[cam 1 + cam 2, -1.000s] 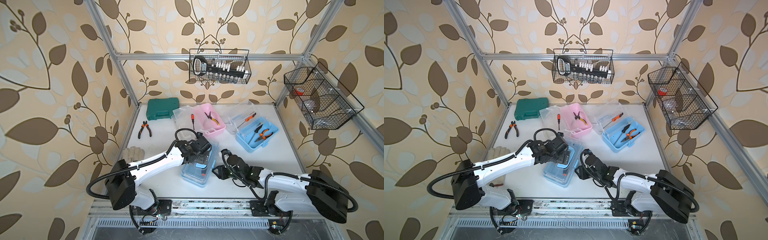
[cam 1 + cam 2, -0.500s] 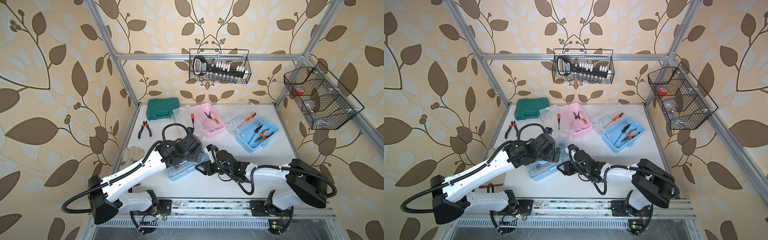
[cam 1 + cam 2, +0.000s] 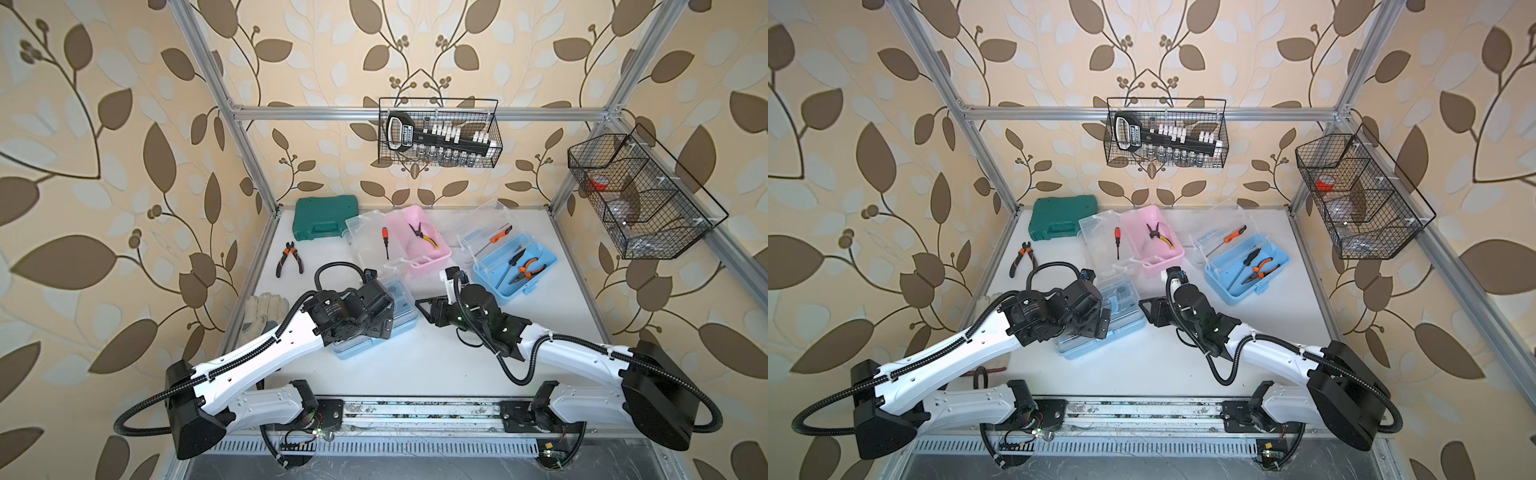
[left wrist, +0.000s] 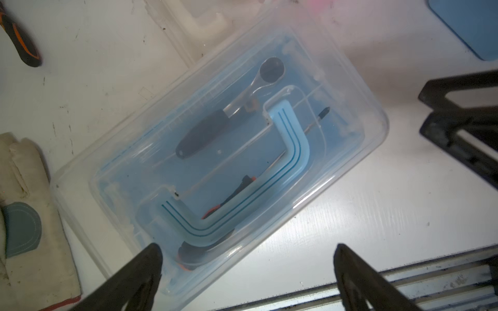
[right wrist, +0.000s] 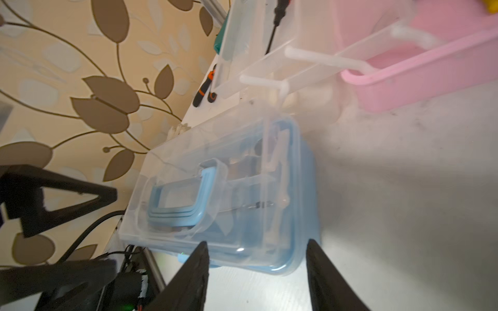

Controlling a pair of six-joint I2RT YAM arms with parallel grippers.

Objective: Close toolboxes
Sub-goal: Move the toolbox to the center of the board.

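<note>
Top: near blue box point(image 3: 405, 309), front-centre, looks shut; pink box point(image 3: 419, 245) and far blue box point(image 3: 515, 268) open behind.
Left wrist: left gripper point(image 4: 246, 249) spread, empty, above it.
Right wrist: right gripper point(image 5: 256, 243) spread, empty, beside it.
Next: you close the pink one, I'd guess.

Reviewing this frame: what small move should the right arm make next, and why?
Probably lift the right gripper toward the clear lid of the pink toolbox. The near blue toolbox by its open jaws already has its lid down, while the pink one and the far blue toolbox lie open.
</note>
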